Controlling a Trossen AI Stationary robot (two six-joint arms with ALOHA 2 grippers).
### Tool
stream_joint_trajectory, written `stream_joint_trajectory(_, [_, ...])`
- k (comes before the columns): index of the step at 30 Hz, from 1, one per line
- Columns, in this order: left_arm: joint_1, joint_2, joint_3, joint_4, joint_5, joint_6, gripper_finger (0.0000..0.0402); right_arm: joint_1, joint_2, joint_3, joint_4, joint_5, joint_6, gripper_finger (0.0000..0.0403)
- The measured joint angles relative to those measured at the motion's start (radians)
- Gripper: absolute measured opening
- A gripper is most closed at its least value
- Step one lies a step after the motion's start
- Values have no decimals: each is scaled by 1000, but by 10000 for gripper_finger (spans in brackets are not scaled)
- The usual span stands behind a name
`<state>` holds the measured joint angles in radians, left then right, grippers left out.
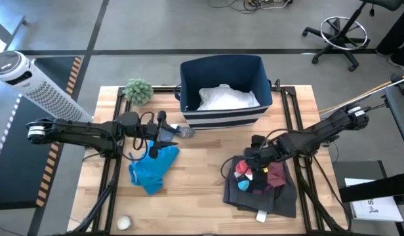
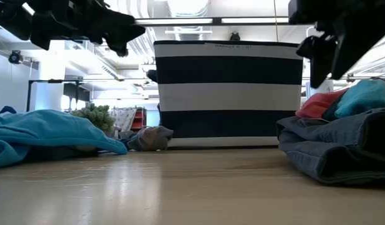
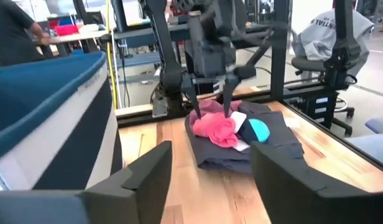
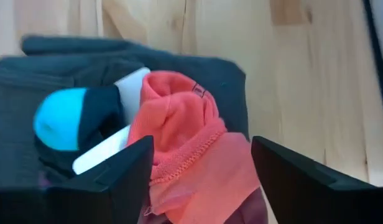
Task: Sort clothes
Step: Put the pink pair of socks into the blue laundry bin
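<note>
A pile of clothes (image 1: 261,190) lies at the table's near right: a dark charcoal garment (image 4: 30,93) underneath, with a red piece (image 4: 179,124), a teal piece (image 4: 58,124), a white piece (image 4: 126,84) and a maroon one (image 1: 275,176) on top. My right gripper (image 4: 201,143) hangs open over the red piece, pointing steeply down. A bright blue garment (image 1: 153,167) lies spread at the near left, and a grey piece (image 2: 152,137) lies against the bin's foot. My left gripper (image 3: 210,180) is open and level above the table beside the bin, with nothing between its fingers. A white garment (image 1: 228,98) lies in the bin. My right gripper comes from above with one open finger on either side of the red piece's bunched top (image 4: 173,99). The piece rests on the pile. Whether the fingertips (image 3: 227,112) touch the cloth, I cannot tell.
The navy bin with white stripes (image 1: 189,72) stands at the far middle, with a green spiky plant (image 1: 138,90) to its left. A small white ball (image 1: 124,223) lies at the near left edge. Bare wood lies between the two heaps. A white fan (image 1: 18,72) stands off the table's left.
</note>
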<state>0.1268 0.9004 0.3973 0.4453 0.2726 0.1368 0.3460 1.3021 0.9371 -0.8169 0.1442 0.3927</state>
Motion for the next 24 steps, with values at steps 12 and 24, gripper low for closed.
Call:
stream_joint_trajectory(12, [0,15,1,49,-8,46,234,-4,193,51,-63,-24,1,235])
stream_joint_trajectory(24, [0,19,1,126,-56,92,192,-4,211,271,-160,76,-148,13])
